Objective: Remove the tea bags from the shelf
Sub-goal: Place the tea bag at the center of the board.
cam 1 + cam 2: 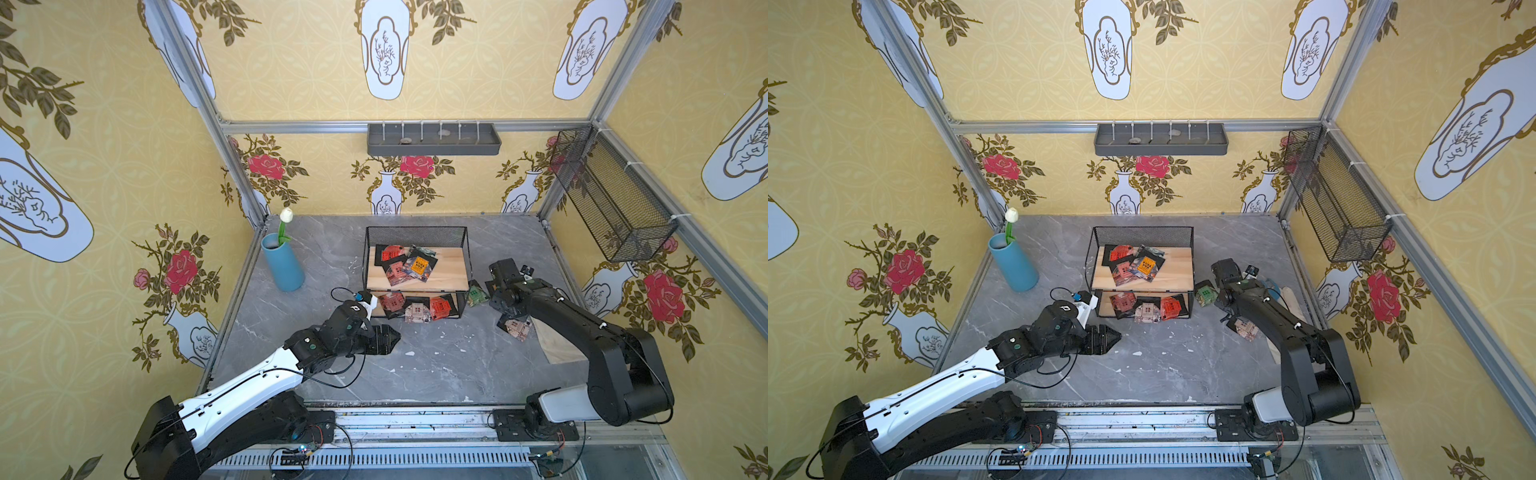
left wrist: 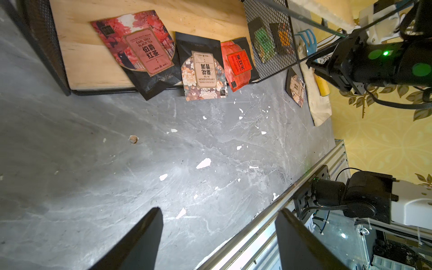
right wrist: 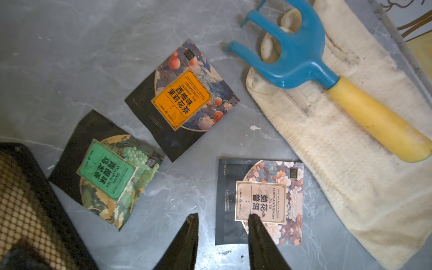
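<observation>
The shelf (image 1: 451,270) stands mid-table, a black mesh rack with two wooden boards. Several tea bags (image 1: 409,264) lie on its upper board. Three more tea bags (image 1: 417,309) lie on the lower board, their edges over its front; the left wrist view shows them as a pink one (image 2: 142,50), a floral beige one (image 2: 203,74) and a red one (image 2: 238,64). On the table right of the shelf lie a green sachet (image 3: 107,170), an orange one (image 3: 182,100) and a beige one (image 3: 261,201). My right gripper (image 3: 223,216) hangs open just above the beige one, holding nothing. My left gripper (image 1: 395,337) is open and empty, in front of the shelf.
A blue vase with a white tulip (image 1: 282,266) stands at the back left. A blue garden fork with a yellow handle (image 3: 304,60) lies on a cream cloth (image 3: 339,152) by the right wall. A grey wall tray (image 1: 432,139) and a black mesh basket (image 1: 611,195) hang above.
</observation>
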Robot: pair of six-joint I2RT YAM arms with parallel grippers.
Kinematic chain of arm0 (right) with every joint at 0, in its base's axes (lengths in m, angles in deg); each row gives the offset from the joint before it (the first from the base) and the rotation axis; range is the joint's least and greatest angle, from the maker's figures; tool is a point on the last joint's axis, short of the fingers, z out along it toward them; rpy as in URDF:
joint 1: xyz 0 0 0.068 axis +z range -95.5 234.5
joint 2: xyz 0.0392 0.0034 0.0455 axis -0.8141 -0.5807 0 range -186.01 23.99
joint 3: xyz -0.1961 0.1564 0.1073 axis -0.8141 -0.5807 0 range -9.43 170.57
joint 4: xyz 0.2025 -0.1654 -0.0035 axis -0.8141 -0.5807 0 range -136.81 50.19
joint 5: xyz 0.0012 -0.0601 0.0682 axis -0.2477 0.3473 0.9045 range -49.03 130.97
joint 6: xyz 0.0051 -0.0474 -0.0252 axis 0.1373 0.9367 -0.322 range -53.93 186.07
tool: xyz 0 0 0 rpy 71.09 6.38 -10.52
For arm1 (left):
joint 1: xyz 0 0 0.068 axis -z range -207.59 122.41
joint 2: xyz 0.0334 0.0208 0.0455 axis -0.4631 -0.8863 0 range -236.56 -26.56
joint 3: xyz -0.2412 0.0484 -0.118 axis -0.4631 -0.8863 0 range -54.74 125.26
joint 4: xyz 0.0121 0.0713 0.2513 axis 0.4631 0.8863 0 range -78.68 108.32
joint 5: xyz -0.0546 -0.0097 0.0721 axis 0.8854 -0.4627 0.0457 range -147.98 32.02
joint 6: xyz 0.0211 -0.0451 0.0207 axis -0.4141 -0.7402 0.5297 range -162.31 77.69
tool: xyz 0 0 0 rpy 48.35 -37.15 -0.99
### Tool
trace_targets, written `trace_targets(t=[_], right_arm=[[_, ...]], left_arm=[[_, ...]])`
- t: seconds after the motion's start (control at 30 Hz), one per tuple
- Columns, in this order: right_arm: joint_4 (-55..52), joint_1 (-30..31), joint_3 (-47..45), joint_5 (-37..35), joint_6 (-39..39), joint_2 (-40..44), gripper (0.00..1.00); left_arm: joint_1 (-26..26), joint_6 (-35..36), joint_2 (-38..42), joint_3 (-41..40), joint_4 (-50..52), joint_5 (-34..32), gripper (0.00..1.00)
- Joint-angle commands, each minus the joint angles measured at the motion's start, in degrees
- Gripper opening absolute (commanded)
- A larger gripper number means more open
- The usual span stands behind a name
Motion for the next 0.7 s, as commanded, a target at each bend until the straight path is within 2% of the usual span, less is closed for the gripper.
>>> trace_targets(t=[0.0,0.67], right_arm=[[0.28,0.16,0.31,0.51,1.00,2.10,0.44],[-0.12,1.37,0.39,1.44,3.75,9.04,0.58]], left_arm=[[-0.02,-0.13,0.26,0.00,-0.24,-0.64,0.85],[-0.02,0.29,0.89,1.91,3.07,-3.24,0.85]])
